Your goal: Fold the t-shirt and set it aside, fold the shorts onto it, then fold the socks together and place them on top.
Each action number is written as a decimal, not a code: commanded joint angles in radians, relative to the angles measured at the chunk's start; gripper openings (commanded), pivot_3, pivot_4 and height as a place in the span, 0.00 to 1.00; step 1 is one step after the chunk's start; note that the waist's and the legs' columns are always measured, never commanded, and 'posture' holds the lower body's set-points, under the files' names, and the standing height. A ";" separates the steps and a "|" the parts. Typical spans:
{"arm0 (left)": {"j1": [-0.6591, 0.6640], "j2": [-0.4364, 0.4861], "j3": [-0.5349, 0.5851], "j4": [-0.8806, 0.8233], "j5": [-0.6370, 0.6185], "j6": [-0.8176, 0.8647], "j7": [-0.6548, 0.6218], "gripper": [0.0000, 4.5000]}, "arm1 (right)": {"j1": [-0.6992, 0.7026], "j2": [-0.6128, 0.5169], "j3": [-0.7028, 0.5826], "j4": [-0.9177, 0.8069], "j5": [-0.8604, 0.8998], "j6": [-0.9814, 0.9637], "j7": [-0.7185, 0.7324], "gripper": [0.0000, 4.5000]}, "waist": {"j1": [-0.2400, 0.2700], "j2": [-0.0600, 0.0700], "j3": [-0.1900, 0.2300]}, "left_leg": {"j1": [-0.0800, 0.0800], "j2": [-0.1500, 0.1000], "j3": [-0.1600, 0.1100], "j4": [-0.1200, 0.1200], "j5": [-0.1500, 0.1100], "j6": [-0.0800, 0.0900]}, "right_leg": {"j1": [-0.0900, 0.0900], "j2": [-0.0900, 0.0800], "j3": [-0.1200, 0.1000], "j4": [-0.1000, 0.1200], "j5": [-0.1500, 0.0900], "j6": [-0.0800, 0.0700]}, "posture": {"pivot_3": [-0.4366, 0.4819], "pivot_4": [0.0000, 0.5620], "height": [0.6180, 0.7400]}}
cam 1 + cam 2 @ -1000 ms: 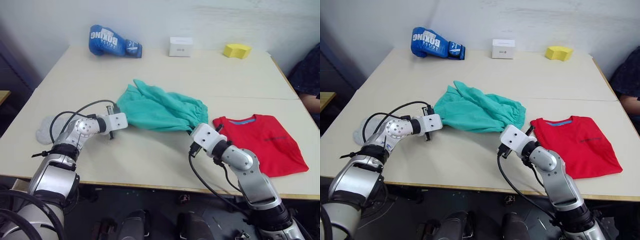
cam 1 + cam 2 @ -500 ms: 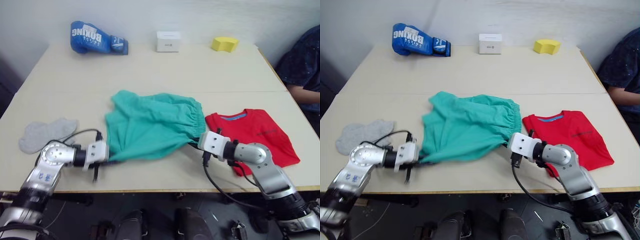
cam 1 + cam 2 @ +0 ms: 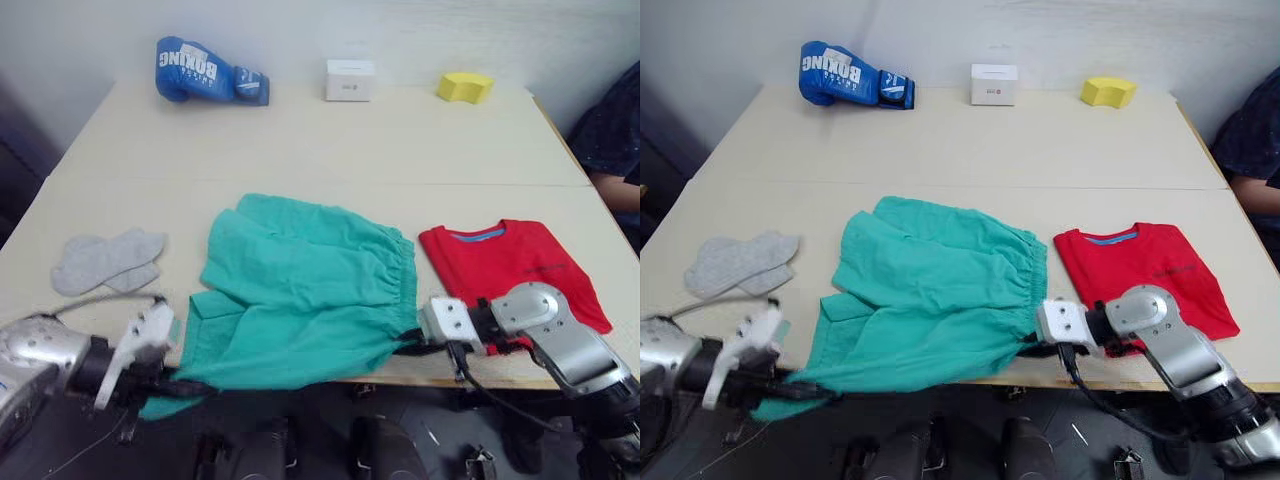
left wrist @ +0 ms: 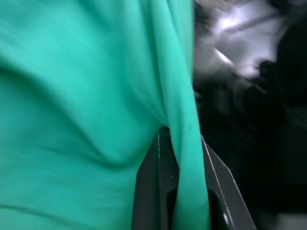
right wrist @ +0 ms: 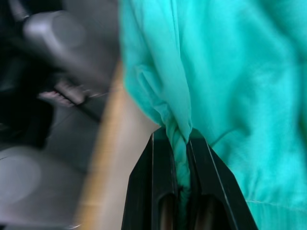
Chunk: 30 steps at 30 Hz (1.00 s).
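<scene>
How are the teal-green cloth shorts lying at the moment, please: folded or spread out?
Spread out: the teal-green cloth shorts lie open on the table, near edge overhanging, pinched by the left claw and right claw.

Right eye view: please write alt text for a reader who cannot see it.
Both grippers, left and right, pinch the teal shorts spread at the table's near edge. A folded red t-shirt lies right, grey socks left.

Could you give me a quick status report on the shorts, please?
Left gripper and right gripper both shut on the shorts. Shorts spread flat, near edge overhanging the table. T-shirt folded at right; socks left. Nothing obstructing.
</scene>
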 commanded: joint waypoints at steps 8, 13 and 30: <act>-1.064 -0.277 -0.073 0.802 0.644 -0.881 0.791 0.01 | -0.669 0.212 -0.308 0.543 -0.304 -0.565 -0.903 0.00 | 0.007 -0.010 0.009 | -0.020 -0.001 0.008 0.000 0.018 -0.002 | -0.023 0.005 -0.007 0.011 0.007 0.004 | 0.48 0.27 1.00; -1.080 -0.164 -0.100 0.730 0.636 -1.162 0.641 0.01 | -0.631 0.201 -0.262 0.567 -0.393 -0.735 -1.005 0.00 | -0.013 -0.013 0.010 | -0.018 -0.005 0.022 -0.008 0.010 0.007 | -0.029 0.000 -0.026 0.011 0.008 0.006 | 0.48 0.27 1.00; 0.642 0.023 0.326 -0.297 0.063 0.031 0.100 0.01 | 0.023 0.087 -0.057 0.438 -0.177 -0.684 -0.432 0.00 | -0.014 -0.017 0.018 | 0.006 0.006 0.023 0.003 -0.001 0.005 | -0.002 -0.001 -0.013 0.001 0.009 0.000 | 0.48 0.27 1.00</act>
